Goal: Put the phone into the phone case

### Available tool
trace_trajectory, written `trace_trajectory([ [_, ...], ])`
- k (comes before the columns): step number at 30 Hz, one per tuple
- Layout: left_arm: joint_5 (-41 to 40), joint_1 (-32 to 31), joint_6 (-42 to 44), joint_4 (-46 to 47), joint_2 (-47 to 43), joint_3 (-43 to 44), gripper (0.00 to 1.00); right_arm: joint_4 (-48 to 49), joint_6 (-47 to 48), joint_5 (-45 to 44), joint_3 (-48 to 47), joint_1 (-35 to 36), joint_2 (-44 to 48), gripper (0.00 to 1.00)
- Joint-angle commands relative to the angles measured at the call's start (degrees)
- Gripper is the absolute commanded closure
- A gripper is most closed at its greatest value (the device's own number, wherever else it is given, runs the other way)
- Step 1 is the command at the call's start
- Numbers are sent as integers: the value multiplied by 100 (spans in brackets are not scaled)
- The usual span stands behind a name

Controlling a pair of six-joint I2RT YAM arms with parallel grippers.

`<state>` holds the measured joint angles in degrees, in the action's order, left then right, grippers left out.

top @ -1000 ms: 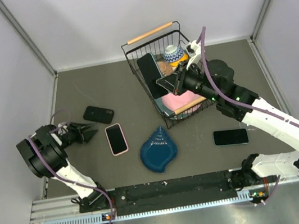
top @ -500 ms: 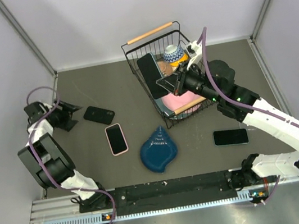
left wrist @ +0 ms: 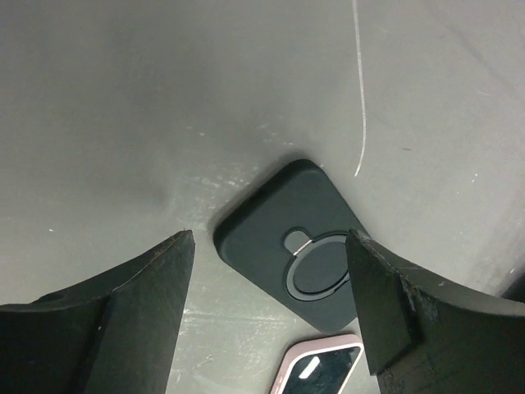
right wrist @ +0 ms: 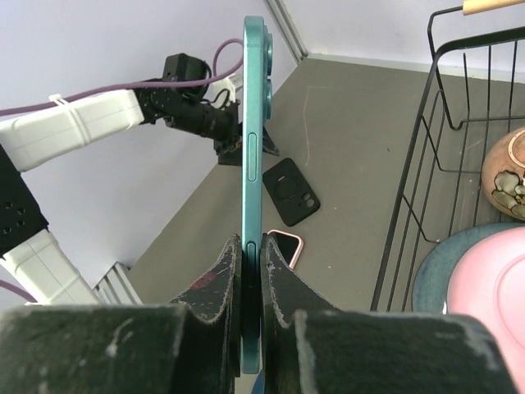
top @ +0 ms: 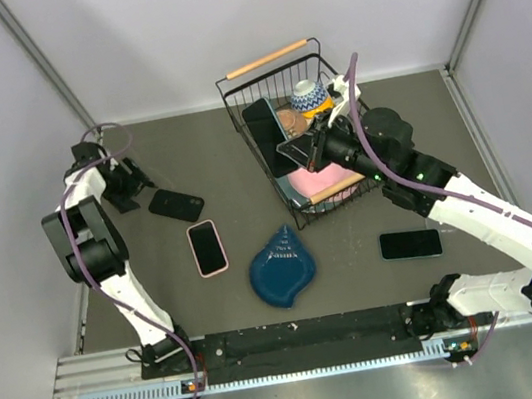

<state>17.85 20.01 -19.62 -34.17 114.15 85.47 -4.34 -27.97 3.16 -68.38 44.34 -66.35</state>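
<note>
My right gripper (top: 306, 149) is shut on a teal phone (top: 268, 134) and holds it in the air, over the left side of the wire basket. In the right wrist view the phone (right wrist: 253, 123) stands edge-on between the closed fingers of the gripper (right wrist: 253, 242). The black phone case (top: 176, 205) lies on the table at the left, ring side up. My left gripper (top: 136, 196) is open and empty just left of the case. In the left wrist view the case (left wrist: 287, 246) lies between and just beyond the open gripper (left wrist: 269, 240).
A phone in a pink case (top: 207, 246) lies near the black case. A blue shell-shaped dish (top: 282, 269) is at the centre front. Another phone (top: 410, 243) lies at the right. The wire basket (top: 240, 84) holds bowls and plates.
My left arm has swung from the near left up to the far left, and its gripper now hangs by the black case. My right gripper and the teal phone have barely moved.
</note>
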Motion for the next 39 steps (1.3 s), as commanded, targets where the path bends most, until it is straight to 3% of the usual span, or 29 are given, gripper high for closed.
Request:
trace_trajectory([
  [1, -667, -207, 283, -336, -200, 295, 19, 451, 125, 53, -167, 49, 52, 100],
  [6, -178, -454, 669, -510, 248, 820, 22, 347, 203, 54, -167, 58, 69, 100],
  [12, -669, -946, 1161, -713, 415, 1207, 21, 311, 239, -17, -132, 40, 104, 100],
  [21, 429, -1236, 1654, -1021, 801, 1402, 25, 346, 239, -8, -132, 57, 95, 100],
  [26, 624, -1464, 1882, -1214, 1021, 1411, 26, 355, 239, -17, -114, 58, 113, 100],
  [28, 335, -1552, 1900, -1075, 882, 1236, 26, 364, 230, -8, -106, 66, 113, 100],
  [31, -262, -1737, 1918, -636, 434, 805, 18, 364, 213, 1, -88, 58, 122, 100],
  [39, -1432, -1852, 2006, -898, 494, 884, 20, 364, 221, -8, -70, 57, 236, 100],
])
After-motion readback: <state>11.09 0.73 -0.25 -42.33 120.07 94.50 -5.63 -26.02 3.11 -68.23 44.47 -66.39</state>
